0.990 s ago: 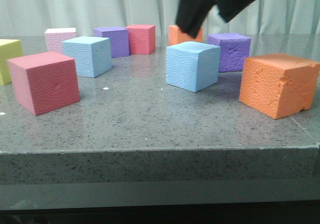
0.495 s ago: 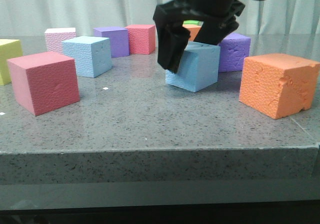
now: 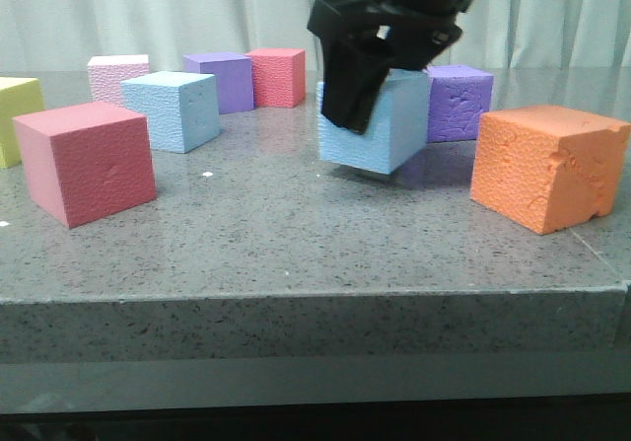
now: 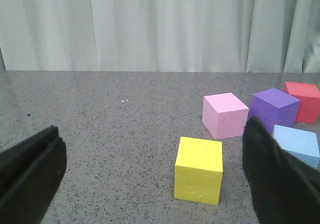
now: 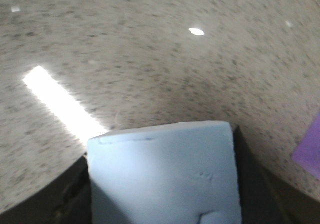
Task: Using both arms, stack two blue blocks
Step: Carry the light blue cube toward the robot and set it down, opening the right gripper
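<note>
My right gripper [image 3: 380, 96] is shut on one blue block [image 3: 389, 130] and holds it just above the table, right of centre in the front view. In the right wrist view the same block [image 5: 162, 176] fills the space between the dark fingers of that gripper [image 5: 162, 194]. The other blue block [image 3: 173, 110] rests on the table at the left rear, well apart from the held one; a corner of it [image 4: 300, 145] shows in the left wrist view. My left gripper [image 4: 152, 174] stands open over bare table and holds nothing.
A large orange cube [image 3: 547, 165] stands close to the right of the held block, with a purple cube [image 3: 458, 101] behind it. A dark pink cube [image 3: 87, 162] sits at the front left. Yellow [image 4: 199, 170], pink [image 4: 225, 115] and purple [image 4: 275, 108] cubes lie ahead of the left gripper.
My right gripper came down over the blue block, shut on it and has lifted it slightly off the table.
</note>
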Controlling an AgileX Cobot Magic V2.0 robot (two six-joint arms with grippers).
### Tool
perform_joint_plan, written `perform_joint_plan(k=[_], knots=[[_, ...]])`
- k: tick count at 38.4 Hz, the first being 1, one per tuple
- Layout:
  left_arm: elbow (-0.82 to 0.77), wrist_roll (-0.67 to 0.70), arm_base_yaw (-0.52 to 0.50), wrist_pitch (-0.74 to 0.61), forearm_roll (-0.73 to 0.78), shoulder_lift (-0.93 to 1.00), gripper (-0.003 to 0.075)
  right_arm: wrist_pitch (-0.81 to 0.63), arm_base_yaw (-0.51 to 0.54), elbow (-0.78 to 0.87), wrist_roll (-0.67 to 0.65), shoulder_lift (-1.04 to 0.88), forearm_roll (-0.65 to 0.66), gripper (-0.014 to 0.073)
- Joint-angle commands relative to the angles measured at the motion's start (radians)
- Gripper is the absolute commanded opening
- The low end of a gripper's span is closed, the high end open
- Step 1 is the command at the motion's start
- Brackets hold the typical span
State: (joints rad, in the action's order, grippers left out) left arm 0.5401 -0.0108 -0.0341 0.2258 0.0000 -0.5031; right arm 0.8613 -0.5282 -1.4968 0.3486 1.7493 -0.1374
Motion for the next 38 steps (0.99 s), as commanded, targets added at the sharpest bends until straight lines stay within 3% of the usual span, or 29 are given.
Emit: perform_joint_plan(k=[1,11,19,32,35,38], knots=[[0.029,0.003,0.001,-0.085,-0.006,-0.013,0.0692,-0.014,-0.037,-0.033,0.096,-0.067,-0.057,0.0332],[0.029,0.003,0.001,-0.085,-0.006,-0.013,0.0692,0.008,-0.131,-0.033,0.332,-0.059,-0.173,0.0332],[0.029,0.003,0.001,-0.085,-0.006,-0.013,0.0692,0.079,-0.148,-0.033,0.499,-0.056,-0.254,0.0332],[0.029,0.003,0.001,-0.085,-0.006,-0.013,0.0692,0.111,-0.148,-0.033,0.541,-0.009,-0.256,0.0337],[0.029,0.003,0.001,-0.085,-0.006,-0.013,0.0692,0.107,-0.148,-0.033,0.543,-0.009,-0.255,0.0386],[0.029,0.003,0.001,-0.085,-0.006,-0.013,0.0692,0.100,-0.148,-0.033,0.543,-0.009,-0.250,0.0489]])
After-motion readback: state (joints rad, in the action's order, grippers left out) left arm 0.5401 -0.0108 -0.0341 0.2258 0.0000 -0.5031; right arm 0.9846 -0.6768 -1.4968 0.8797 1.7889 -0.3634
